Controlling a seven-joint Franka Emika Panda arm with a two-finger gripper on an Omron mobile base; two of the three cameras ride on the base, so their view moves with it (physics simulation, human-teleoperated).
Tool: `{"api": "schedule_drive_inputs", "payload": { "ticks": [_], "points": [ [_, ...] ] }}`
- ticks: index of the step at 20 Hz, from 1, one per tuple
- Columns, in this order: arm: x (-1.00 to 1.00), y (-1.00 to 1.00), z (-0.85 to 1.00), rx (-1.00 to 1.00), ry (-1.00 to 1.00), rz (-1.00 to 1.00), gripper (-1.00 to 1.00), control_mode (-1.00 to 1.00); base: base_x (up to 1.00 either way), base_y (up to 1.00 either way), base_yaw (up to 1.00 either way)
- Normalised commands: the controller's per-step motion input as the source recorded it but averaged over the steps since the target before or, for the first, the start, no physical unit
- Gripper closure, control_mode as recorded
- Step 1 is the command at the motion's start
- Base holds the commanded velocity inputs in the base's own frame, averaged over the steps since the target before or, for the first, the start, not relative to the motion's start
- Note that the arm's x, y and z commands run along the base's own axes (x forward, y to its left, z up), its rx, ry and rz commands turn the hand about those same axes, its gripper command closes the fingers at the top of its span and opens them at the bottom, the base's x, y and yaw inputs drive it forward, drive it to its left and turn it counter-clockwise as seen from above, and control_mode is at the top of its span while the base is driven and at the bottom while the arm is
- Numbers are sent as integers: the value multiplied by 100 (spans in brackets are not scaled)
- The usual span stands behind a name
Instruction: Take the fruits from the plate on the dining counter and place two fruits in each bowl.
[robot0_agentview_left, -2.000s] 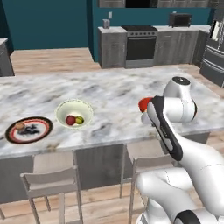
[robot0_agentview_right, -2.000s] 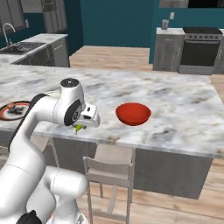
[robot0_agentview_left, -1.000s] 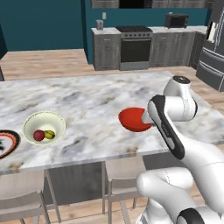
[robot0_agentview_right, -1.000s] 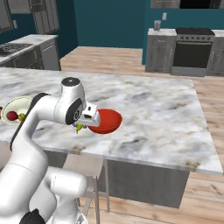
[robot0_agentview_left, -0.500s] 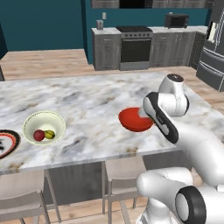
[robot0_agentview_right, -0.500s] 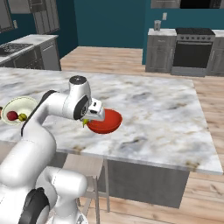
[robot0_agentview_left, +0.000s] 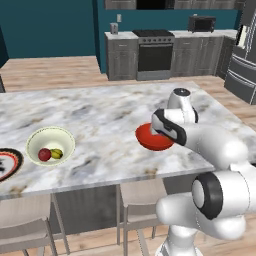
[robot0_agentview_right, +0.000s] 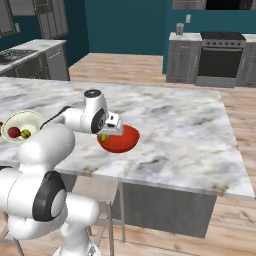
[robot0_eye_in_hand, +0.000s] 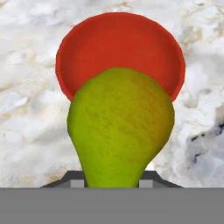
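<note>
Claw (robot0_agentview_right: 104, 136) clamped on a green pear (robot0_eye_in_hand: 120, 131), over the near rim of the red bowl (robot0_eye_in_hand: 120, 48); bare bench (robot0_agentview_right: 200, 135) beyond it.

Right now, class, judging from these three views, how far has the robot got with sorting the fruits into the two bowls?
Done: the cream-white bowl holds a dark red round fruit and a small yellow-green fruit. In hand: the gripper is shut on the green pear, held above the bright red bowl, which looks empty. Left: release the pear, then bring one more fruit. The black-rimmed plate is cut off at the picture's edge.
</note>
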Motion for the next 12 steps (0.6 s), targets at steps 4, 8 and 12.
{"api": "schedule_drive_inputs", "payload": {
  "ticks": [4,8,12],
  "points": [
    [45,-3,-33,0,0,0,100,-100,0,0,0],
    [54,-10,-26,0,0,0,100,-100,0,0,0],
    [62,-7,-21,0,0,0,100,-100,0,0,0]
  ]
}}
